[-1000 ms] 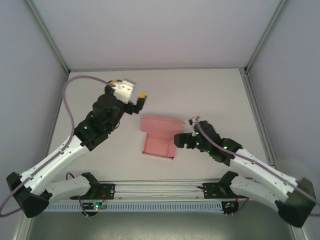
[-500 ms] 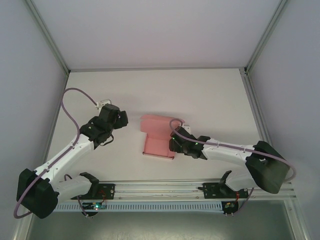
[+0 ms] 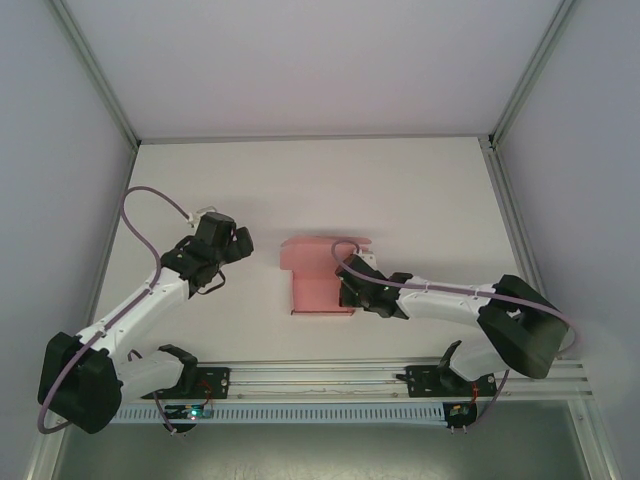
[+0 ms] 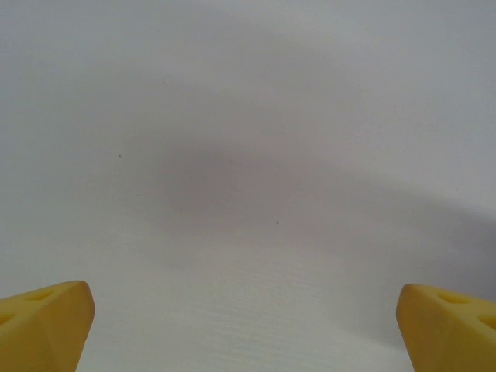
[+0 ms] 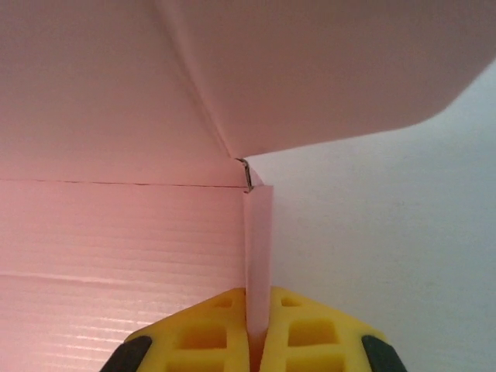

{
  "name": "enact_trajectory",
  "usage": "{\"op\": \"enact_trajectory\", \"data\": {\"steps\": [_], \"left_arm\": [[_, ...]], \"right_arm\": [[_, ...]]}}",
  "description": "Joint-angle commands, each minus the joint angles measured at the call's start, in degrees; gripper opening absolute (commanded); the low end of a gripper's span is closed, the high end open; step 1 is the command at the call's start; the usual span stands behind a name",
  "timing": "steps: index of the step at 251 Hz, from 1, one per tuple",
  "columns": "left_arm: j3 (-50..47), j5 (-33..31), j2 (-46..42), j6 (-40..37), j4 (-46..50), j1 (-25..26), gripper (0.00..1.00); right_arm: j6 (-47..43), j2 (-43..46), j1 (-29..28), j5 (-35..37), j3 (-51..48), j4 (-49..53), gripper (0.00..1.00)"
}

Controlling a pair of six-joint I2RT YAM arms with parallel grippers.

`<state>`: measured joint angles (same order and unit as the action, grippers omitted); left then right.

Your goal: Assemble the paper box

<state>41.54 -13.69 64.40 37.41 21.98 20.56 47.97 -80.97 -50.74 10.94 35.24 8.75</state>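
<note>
The pink paper box (image 3: 318, 275) lies in the middle of the white table, its lid flap open toward the back. My right gripper (image 3: 347, 285) is shut on the box's right side wall. In the right wrist view the yellow fingers (image 5: 203, 333) pinch that thin upright wall (image 5: 258, 256), with the box floor (image 5: 116, 232) to the left and the lid flap (image 5: 325, 70) above. My left gripper (image 3: 237, 240) hovers over bare table left of the box, well apart from it, and is open; its yellow fingertips (image 4: 43, 325) sit wide apart in the left wrist view.
Grey walls and an aluminium frame (image 3: 505, 210) enclose the table on the left, back and right. A rail with cabling (image 3: 320, 375) runs along the near edge between the arm bases. Bare table (image 3: 400, 190) lies behind the box.
My right gripper moved left onto the box's right wall and closed on it, shifting the box slightly. My left arm lowered and drew in toward the table left of the box.
</note>
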Motion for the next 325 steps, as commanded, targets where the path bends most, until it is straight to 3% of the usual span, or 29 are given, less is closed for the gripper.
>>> {"op": "enact_trajectory", "data": {"steps": [1,30,63,86,110,134,164,213,277,325], "left_arm": [[-1.89,4.43,1.30,1.78,-5.23,-2.20,1.00],[-4.36,14.51,5.47,3.24,-14.47,-5.35,1.00],[-3.28,32.06,11.36,2.74,-27.17,-6.60,1.00],[-0.99,45.55,15.49,5.01,-38.58,-6.12,1.00],[2.68,54.76,19.08,7.76,-46.07,-4.45,1.00],[4.80,59.55,20.15,8.77,-48.11,-3.23,1.00],[5.12,60.28,17.68,7.97,-44.35,-3.01,1.00],[8.33,60.98,17.24,6.50,-39.86,2.13,1.00],[12.02,62.63,17.08,8.93,-40.38,4.55,1.00],[13.21,62.68,16.38,11.83,-41.59,5.43,1.00]], "right_arm": [[-9.73,5.82,1.73,1.42,1.08,-5.16,0.00],[-18.89,14.08,5.86,-8.01,0.82,-16.27,0.00],[-20.30,18.30,10.34,-22.42,2.83,-25.66,0.00],[-22.72,16.57,10.11,-26.82,6.96,-25.41,0.00],[-25.64,13.85,9.57,-27.01,10.45,-24.00,0.00],[-31.18,12.10,8.93,-21.64,13.22,-18.46,0.00],[-38.15,11.45,6.87,-9.11,15.11,-11.13,0.00],[-38.89,8.37,5.22,-2.01,13.89,-15.28,0.00],[-47.22,1.60,-1.21,19.61,16.90,-8.91,0.00],[-52.93,-3.31,-3.75,30.76,17.55,-9.25,0.00]]}}
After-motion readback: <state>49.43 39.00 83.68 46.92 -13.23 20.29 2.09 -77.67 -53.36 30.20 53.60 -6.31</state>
